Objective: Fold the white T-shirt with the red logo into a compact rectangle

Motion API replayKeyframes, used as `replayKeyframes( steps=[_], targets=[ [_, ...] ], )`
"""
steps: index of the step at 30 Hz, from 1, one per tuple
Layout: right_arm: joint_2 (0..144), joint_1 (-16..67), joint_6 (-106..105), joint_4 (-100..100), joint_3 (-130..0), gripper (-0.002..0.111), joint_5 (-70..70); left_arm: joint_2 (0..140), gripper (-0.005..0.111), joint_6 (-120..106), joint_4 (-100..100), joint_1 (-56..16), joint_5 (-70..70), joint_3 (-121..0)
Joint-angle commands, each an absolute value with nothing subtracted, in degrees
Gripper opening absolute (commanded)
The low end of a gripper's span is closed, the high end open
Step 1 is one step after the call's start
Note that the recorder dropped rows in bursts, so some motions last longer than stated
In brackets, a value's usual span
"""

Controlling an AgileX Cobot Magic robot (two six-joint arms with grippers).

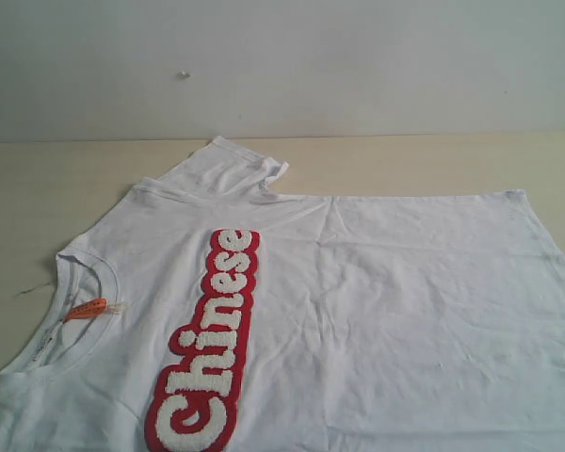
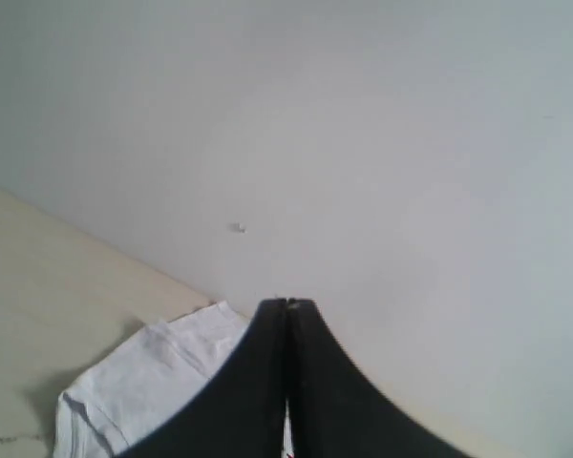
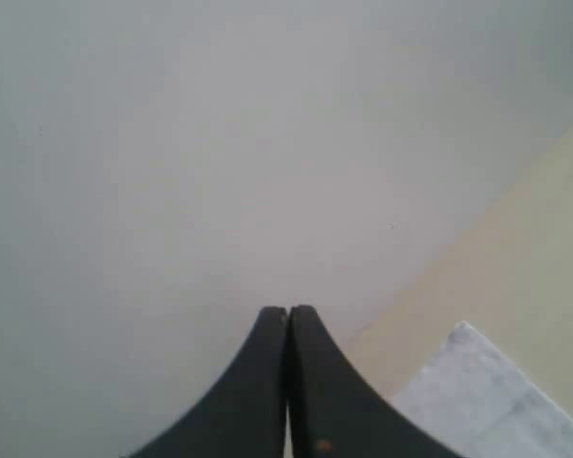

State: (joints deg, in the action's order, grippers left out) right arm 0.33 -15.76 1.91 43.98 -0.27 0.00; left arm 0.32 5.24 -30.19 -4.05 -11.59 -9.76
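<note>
Both closed — left gripper, right gripper, white T-shirt spread

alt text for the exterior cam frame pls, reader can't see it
A white T-shirt lies spread face up on a pale table, collar toward the view's left, its red logo reading "Chinese" in white letters. An orange tag sits inside the collar; a white wall stands behind.

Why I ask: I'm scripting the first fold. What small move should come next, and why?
Probably open the left gripper and lower it to the sleeve nearest the wall. The white T-shirt lies spread flat, unfolded, and that gripper, like the right gripper, is shut on nothing, facing the wall.
</note>
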Motion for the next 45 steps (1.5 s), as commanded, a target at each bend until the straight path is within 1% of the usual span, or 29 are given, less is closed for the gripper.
replayKeyframes(
  steps=[1,7,13,15,20,27,28,38,41,45],
  targets=[
    [0.00,-16.00,1.57,40.85,-3.55,0.000,0.35,3.65,0.000,-0.95,-29.49,-3.98,-15.41,-15.22],
    [0.68,-15.72,1.19,31.41,-10.05,0.000,2.16,13.56,0.000,-6.67,-29.39,-6.00,-17.36,-20.19],
    [6.00,-11.74,0.88,21.56,-15.02,0.000,6.27,26.56,0.000,-16.55,-29.39,-9.11,-23.97,-27.00],
    [10.15,-9.23,-3.03,20.34,-16.93,0.000,9.26,33.04,0.000,-19.40,-29.39,-10.54,-27.35,-31.27],
    [18.73,-5.14,-9.46,20.34,-20.97,0.000,15.74,43.90,0.000,-23.06,-29.70,-12.48,-35.10,-38.38],
    [33.27,-1.31,-17.92,20.34,-27.33,0.000,25.06,57.37,0.000,-27.54,-29.87,-13.38,-43.90,-46.87],
    [36.67,-1.31,-19.70,20.77,-28.93,0.000,26.68,59.35,0.000,-28.48,-29.87,-13.38,-45.10,-47.51],
    [54.11,-1.31,-24.33,20.77,-36.07,0.000,32.79,70.53,0.000,-35.24,-29.87,-13.38,-50.49,-48.12],
    [57.27,-1.31,-29.02,20.77,-36.45,0.000,33.98,72.80,0.000,-38.63,-30.89,-13.38,-51.09,-48.12],
    [60.52,-1.31,-32.61,20.77,-36.45,0.000,34.20,74.82,0.000,-44.62,-31.50,-15.80,-52.27,-48.12]
  ],
)
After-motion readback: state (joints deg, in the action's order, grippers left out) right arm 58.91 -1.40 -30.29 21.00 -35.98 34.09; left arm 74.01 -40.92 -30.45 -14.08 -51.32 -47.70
